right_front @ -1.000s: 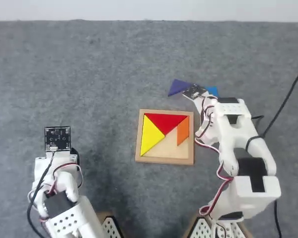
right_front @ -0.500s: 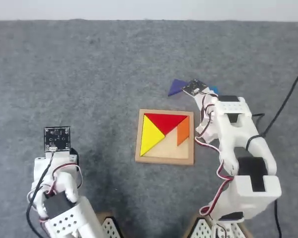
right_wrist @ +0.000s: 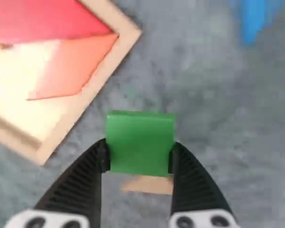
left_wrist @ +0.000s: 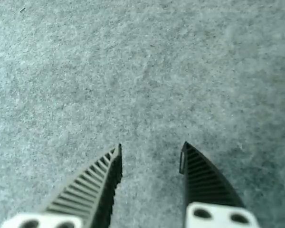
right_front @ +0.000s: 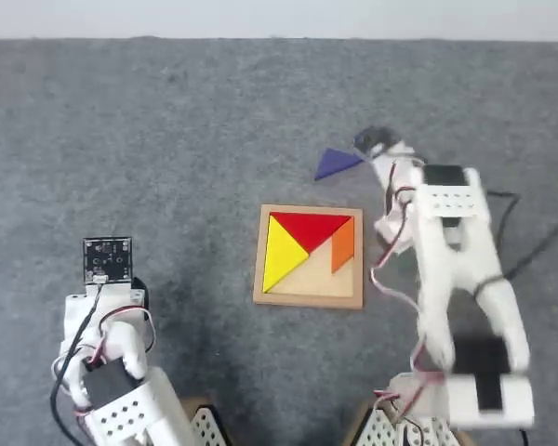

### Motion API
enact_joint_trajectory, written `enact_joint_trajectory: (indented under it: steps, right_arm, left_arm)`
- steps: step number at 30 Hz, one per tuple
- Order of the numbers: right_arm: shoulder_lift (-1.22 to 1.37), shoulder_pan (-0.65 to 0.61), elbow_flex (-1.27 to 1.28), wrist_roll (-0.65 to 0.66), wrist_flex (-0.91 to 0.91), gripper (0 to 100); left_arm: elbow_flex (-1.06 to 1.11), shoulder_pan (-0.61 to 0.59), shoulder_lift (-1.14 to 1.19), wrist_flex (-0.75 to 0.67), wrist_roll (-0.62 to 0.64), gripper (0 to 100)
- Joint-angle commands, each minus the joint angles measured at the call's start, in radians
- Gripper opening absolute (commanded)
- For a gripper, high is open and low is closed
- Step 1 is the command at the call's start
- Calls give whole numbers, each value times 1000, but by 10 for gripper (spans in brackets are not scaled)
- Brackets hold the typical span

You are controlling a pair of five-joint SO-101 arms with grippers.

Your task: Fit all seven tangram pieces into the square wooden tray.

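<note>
One shift: right end effector, gripping green piece, advanced farther.

The tray lies mid-mat. Inside it, one triangle lies along the 12 o'clock edge. A second triangle lies along the 9 o'clock edge, touching the first. The parallelogram sits against the 3 o'clock edge. A loose triangle lies on the mat at 12 o'clock from the tray, apart from it. Just off the tray's 1 o'clock corner, the square sits between the right gripper's fingers, touching both. The left gripper, jaws apart, hangs over mat at 8 o'clock, well away.
</note>
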Motion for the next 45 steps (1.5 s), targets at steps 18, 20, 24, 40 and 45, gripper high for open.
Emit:
enact_joint_trajectory:
  steps: [18,20,24,40,45]
  right_arm:
    - [127,-506,2,-51,-41,8]
    - [145,-492,3,-80,-65,8]
    - [159,-490,3,-86,-71,8]
    - [65,-84,-95,-143,33,7]
    - [39,28,26,-14,44,7]
  left_arm:
    - [-8,8,-14,-11,3,192]
    - [-8,8,-14,-11,3,192]
    - [-8,8,-14,-11,3,192]
    - [-8,6,-14,-11,3,192]
    - [-8,9,-14,-11,3,192]
